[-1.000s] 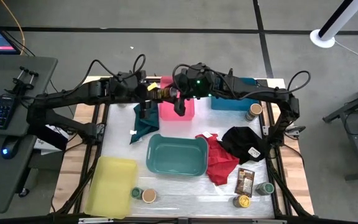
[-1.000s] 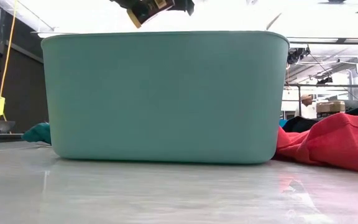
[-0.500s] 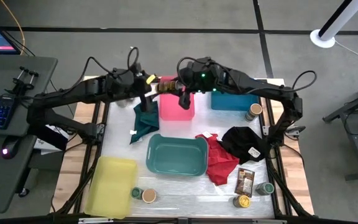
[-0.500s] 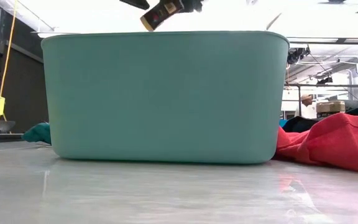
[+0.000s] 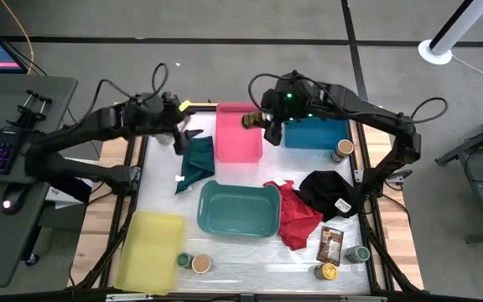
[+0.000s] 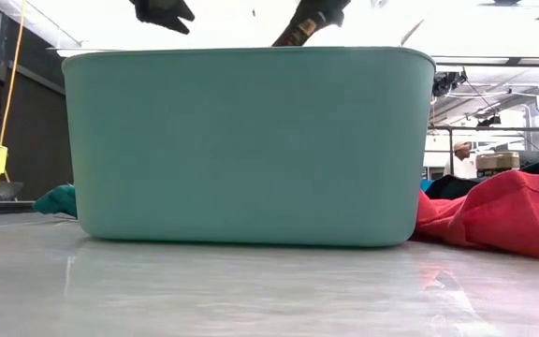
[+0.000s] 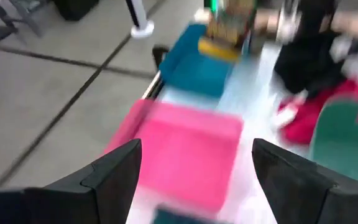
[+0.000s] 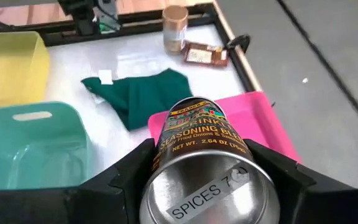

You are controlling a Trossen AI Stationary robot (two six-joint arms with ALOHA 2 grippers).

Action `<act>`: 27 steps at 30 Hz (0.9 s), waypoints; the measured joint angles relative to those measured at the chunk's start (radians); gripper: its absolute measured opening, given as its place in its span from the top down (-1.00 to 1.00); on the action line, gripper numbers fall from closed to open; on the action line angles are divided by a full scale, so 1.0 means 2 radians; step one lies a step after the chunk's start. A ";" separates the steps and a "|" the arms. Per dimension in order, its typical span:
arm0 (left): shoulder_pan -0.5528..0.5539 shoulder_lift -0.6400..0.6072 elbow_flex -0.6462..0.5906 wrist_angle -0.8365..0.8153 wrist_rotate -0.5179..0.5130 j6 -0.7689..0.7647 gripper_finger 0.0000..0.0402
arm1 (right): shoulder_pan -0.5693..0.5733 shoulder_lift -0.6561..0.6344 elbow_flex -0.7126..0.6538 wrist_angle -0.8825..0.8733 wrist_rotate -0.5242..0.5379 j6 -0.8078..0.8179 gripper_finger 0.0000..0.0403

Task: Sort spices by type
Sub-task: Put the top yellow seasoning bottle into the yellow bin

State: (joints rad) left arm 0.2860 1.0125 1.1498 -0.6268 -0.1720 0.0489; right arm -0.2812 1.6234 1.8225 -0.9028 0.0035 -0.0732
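From above, the right pincer [image 5: 257,122] reaches over the right edge of the pink bin [image 5: 238,134], clamping a spice tin [image 5: 250,121]. The left wrist view shows the left pincer [image 7: 194,168] spread wide and empty to the left of the pink bin. The right wrist view shows the tin's base between its fingers [image 8: 129,171].

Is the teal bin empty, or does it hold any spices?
Empty: from above, the teal bin shows only its bare floor; no jar or packet lies inside.

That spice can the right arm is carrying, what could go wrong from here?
The right gripper holds the spice can by its sides only, tilted, so it could slip.

It hangs over the right edge of the pink bin, so a release could miss.

The left gripper, open, is near the pink bin and could cross paths.
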 joint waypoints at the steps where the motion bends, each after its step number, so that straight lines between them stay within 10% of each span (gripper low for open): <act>1: 0.002 -0.018 -0.035 0.043 0.007 -0.023 -0.44 | 0.000 -0.001 -0.012 0.014 -0.008 0.004 -0.03; 8: -0.011 -0.082 -0.252 0.464 0.031 -0.230 -0.44 | 0.001 -0.013 -0.118 0.263 -0.047 0.060 -0.03; 14: -0.012 -0.074 -0.306 0.692 -0.016 -0.317 -0.44 | 0.008 -0.027 -0.129 0.460 -0.022 0.089 -0.03; 27: -0.002 0.052 -0.195 0.809 -0.006 -0.254 -0.44 | 0.043 0.037 -0.129 0.726 0.079 0.141 -0.03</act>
State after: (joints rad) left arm 0.2828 1.1171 0.7593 0.9919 -0.1846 -0.4588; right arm -0.1947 1.6982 1.5639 0.5492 0.1619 0.2080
